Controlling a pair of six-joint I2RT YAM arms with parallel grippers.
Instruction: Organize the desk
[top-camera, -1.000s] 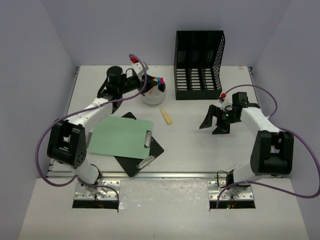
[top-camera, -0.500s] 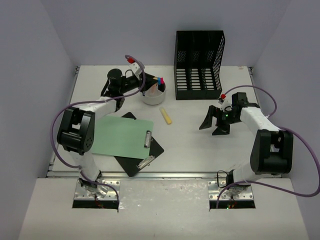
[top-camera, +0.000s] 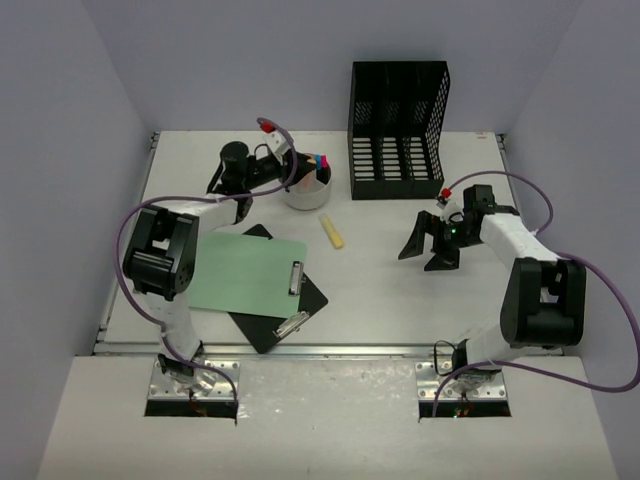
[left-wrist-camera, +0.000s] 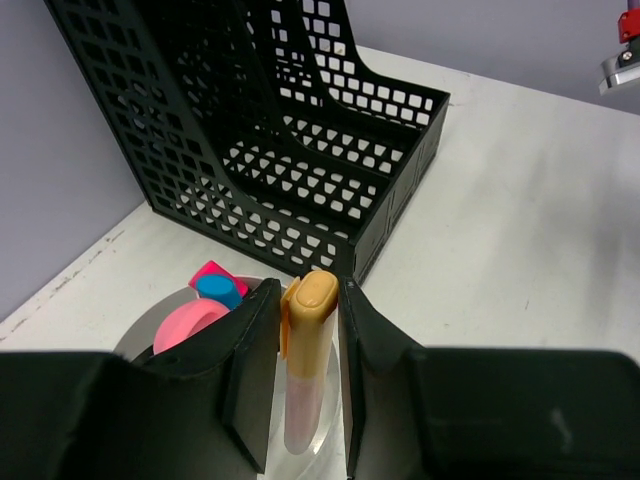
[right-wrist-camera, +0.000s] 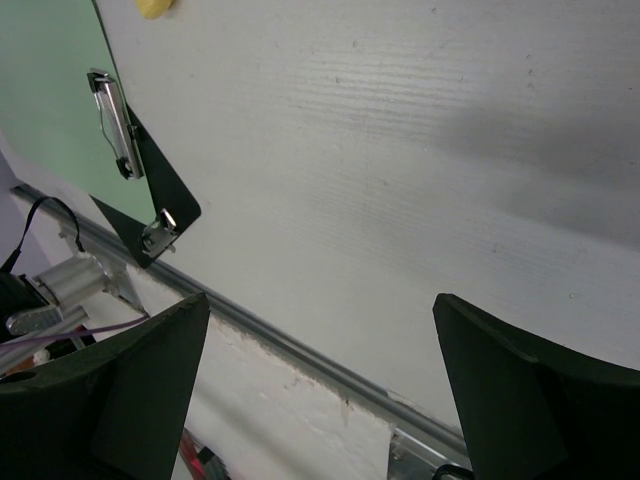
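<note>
The light, stiff, slick marker (left-wrist-camera: 310, 295) (best pinched mid-barrel) is clamped near its orange cap in the left gripper (left-wrist-camera: 306, 335) over the far-left cup (top-camera: 306, 195); the right gripper (right-wrist-camera: 320, 315) gapes empty over the hard, fixed desk (top-camera: 400, 295).

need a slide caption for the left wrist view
Left pincer gripping an orange-capped marker over the white cup, black mesh rack behind.

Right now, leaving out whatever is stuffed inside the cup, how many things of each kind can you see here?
Clipboards: 2 (green clipboard, black clipboard)
File rack: 1
Cup: 1
Highlighters: 2 (yellow highlighter on the desk, orange-capped highlighter in the left gripper)
Total: 6
</note>
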